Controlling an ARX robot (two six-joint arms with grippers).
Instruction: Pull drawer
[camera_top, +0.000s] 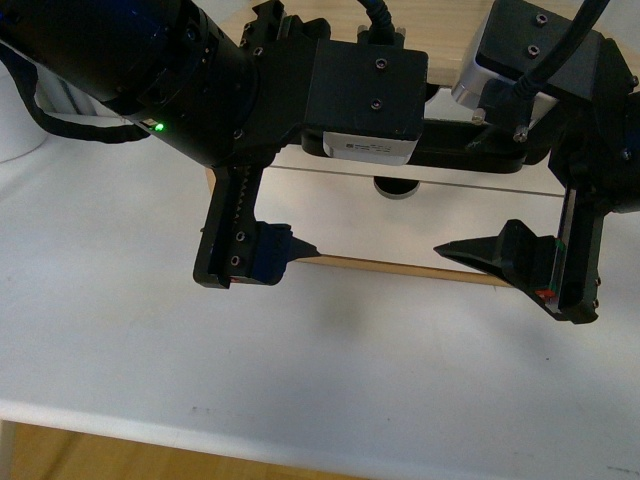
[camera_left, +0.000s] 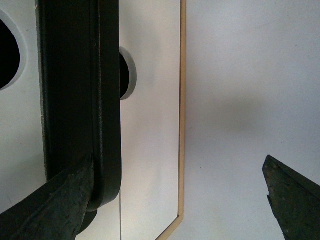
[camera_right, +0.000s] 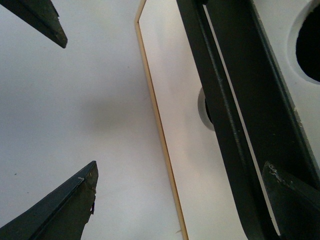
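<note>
The drawer (camera_top: 340, 215) shows its white front and thin wooden lower edge behind both arms. Its black bar handle (camera_left: 80, 100) (camera_right: 230, 100) and dark semicircular notch (camera_left: 7, 55) (camera_right: 310, 45) appear in the wrist views. My left gripper (camera_left: 177, 165) is open and straddles the handle's end. One of its fingers (camera_left: 60, 200) lies against the bar, the other over the table. My right gripper (camera_right: 181, 167) is open too, with one finger (camera_right: 292, 200) over the handle. In the front view the outer left finger (camera_top: 285, 245) and outer right finger (camera_top: 490, 250) point at each other.
The drawer unit stands on a white table (camera_top: 300, 350), whose front edge (camera_top: 300, 428) runs near the bottom of the front view. A light wooden top (camera_top: 445, 30) shows behind the arms. The left gripper's fingertip (camera_right: 42, 20) reaches into the right wrist view.
</note>
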